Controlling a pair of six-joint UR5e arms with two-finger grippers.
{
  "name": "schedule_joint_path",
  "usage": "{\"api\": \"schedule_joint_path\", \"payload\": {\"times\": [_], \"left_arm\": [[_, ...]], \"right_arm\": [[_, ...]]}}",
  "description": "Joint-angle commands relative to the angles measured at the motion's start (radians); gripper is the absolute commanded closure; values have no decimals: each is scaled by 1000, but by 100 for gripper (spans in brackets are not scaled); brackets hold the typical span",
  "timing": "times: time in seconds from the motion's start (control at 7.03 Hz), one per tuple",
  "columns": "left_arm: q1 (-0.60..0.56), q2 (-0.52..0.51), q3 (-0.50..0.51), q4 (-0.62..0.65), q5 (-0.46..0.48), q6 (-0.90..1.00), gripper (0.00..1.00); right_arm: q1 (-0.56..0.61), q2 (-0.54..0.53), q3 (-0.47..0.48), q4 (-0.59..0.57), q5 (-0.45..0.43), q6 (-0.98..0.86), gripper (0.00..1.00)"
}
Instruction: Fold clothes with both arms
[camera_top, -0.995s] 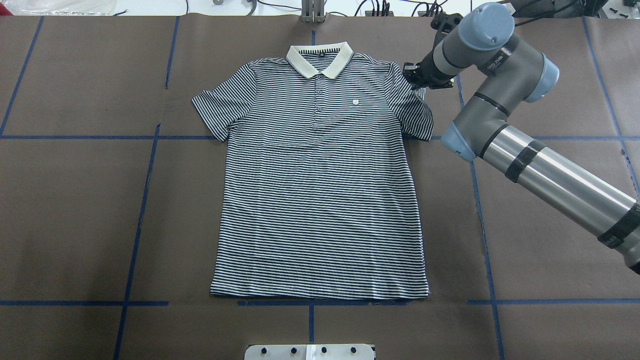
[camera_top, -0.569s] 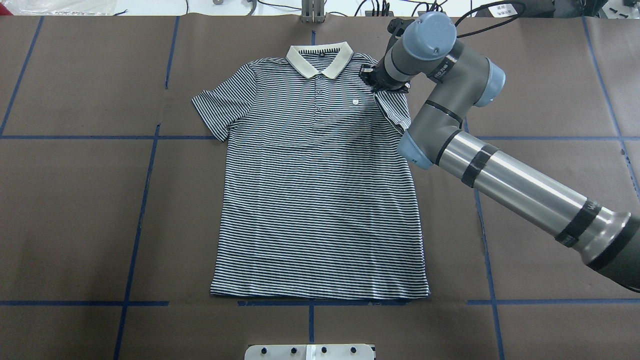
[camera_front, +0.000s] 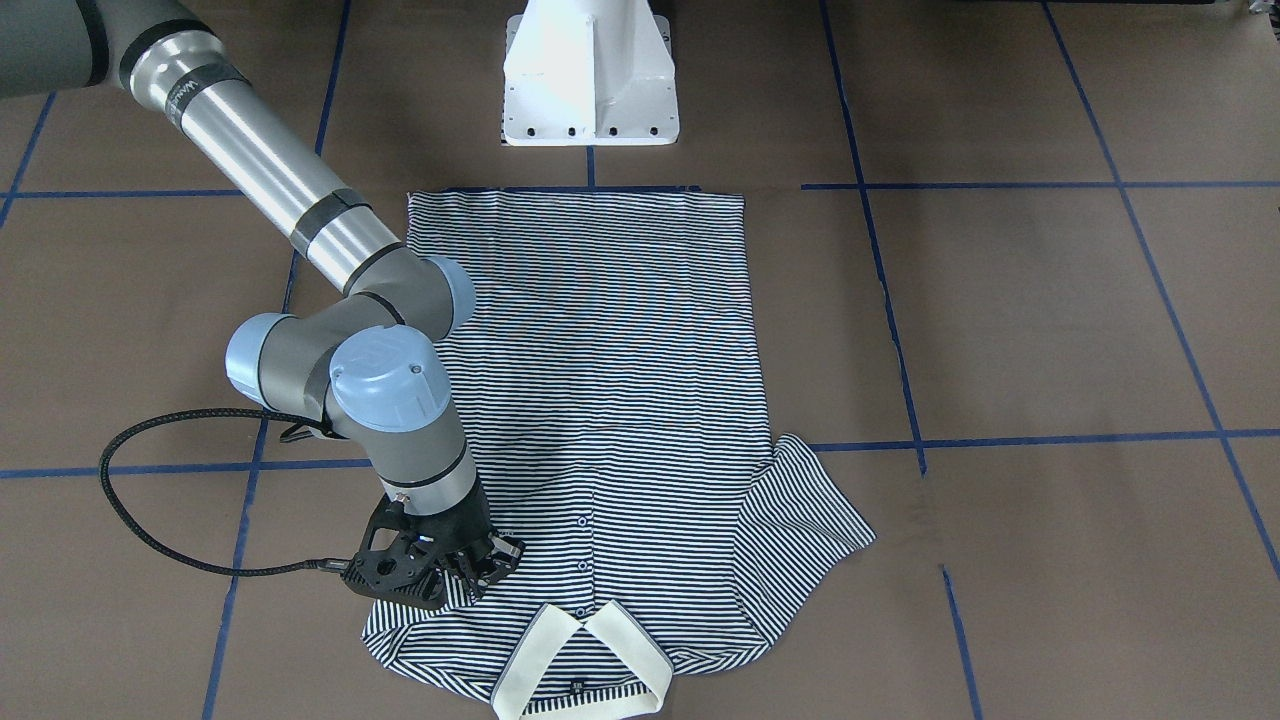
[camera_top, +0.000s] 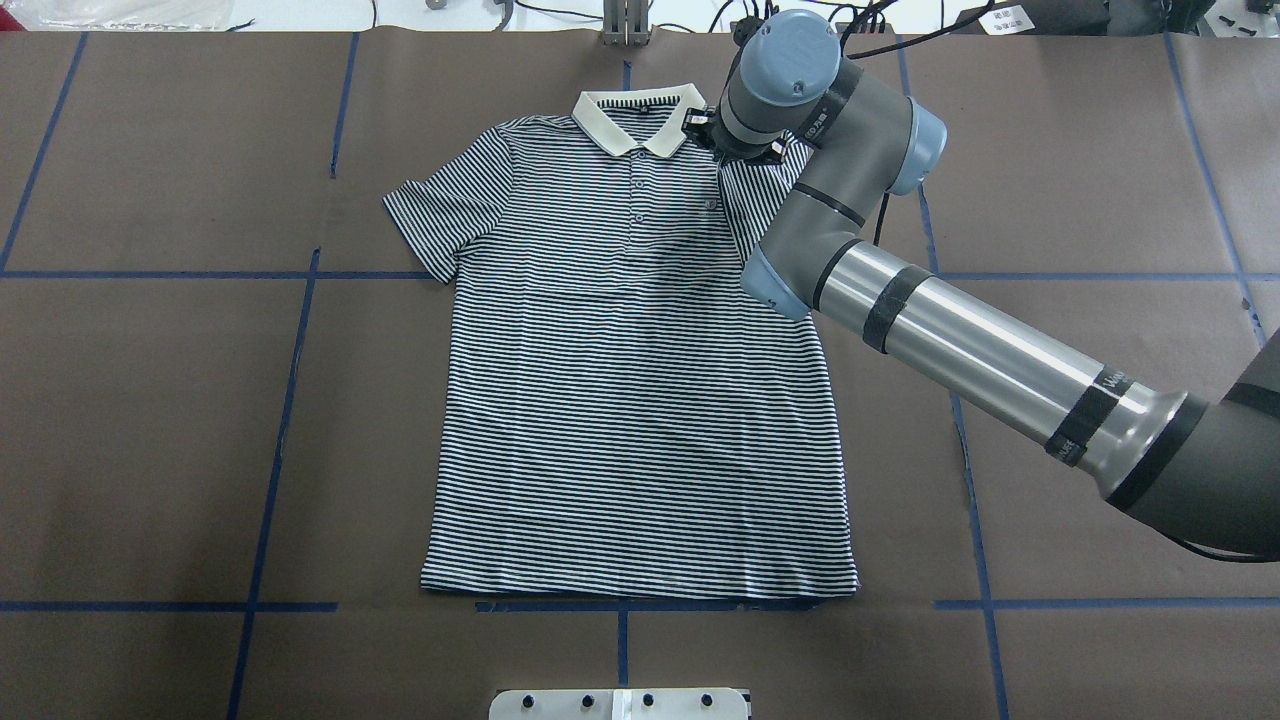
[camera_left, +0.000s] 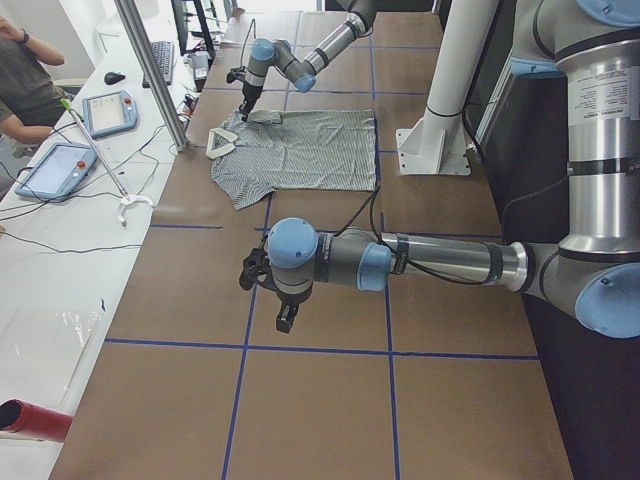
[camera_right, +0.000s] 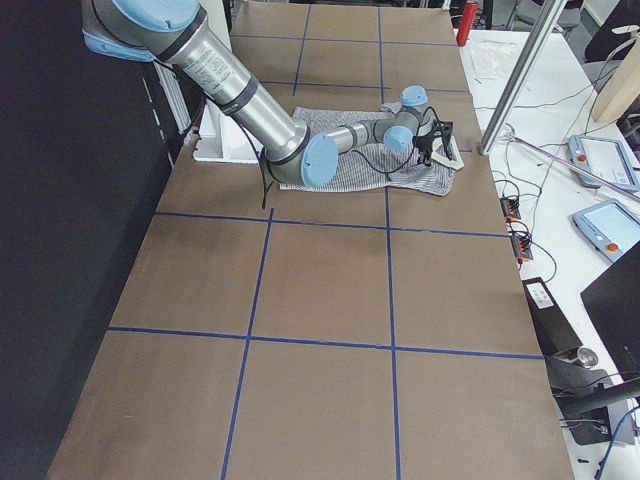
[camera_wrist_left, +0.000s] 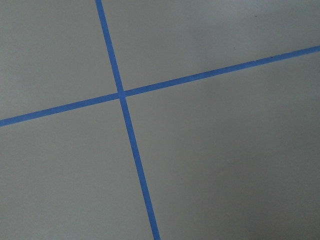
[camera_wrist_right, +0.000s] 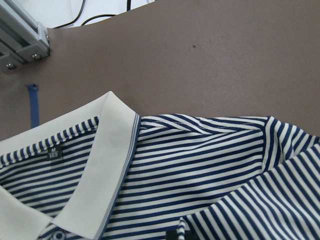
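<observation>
The striped polo shirt (camera_top: 640, 400) lies flat and face up on the brown table, its cream collar (camera_top: 640, 118) at the far edge. My right gripper (camera_top: 738, 158) is just right of the collar, shut on the shirt's right sleeve (camera_top: 755, 200), which it has pulled inward over the chest. It also shows in the front-facing view (camera_front: 470, 578) and beside the collar in the right wrist view (camera_wrist_right: 100, 165). The other sleeve (camera_top: 440, 215) lies spread out. My left gripper (camera_left: 285, 322) hangs over bare table far from the shirt. I cannot tell whether it is open or shut.
The white pedestal base (camera_front: 590, 75) stands at the near table edge behind the shirt's hem. Blue tape lines (camera_wrist_left: 120, 94) grid the brown table. An aluminium post (camera_left: 150, 70) and a bench with tablets (camera_left: 110, 110) stand past the far edge.
My right gripper has moved left from the outer sleeve edge to beside the collar. It has dragged the right sleeve inward over the chest.
</observation>
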Motion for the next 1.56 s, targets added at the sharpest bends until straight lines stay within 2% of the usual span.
{"api": "schedule_joint_path", "payload": {"times": [0.0, 0.14, 0.28, 0.43, 0.71, 0.85, 1.0, 1.14, 1.28, 1.42], "left_arm": [[11, -12, -9, -41, -142, -156, 0], [50, -23, -4, -164, -142, -250, 0], [122, -91, 38, -273, -139, -368, 0], [203, -216, 77, -286, -86, -524, 0], [386, -446, 187, -285, 35, -820, 0], [514, -531, 210, -287, 248, -990, 0], [582, -637, 312, -294, 398, -1072, 3], [592, -714, 429, -347, 410, -1081, 3], [629, -757, 545, -453, 422, -1163, 11], [661, -812, 653, -536, 501, -1199, 16]], "right_arm": [[-9, -51, 111, -3, -2, 3, 0], [-9, -144, 285, -40, 3, 6, 0], [-12, -208, 440, -145, 4, 6, 0], [-11, -258, 550, -197, 39, 6, 0], [-2, -433, 760, -206, 156, 6, 0], [1, -533, 875, -206, 179, 6, 0], [1, -603, 948, -206, 188, 6, 0], [3, -642, 983, -204, 196, 6, 0], [1, -650, 990, -204, 199, 6, 0], [3, -652, 987, -204, 199, 6, 0]]}}
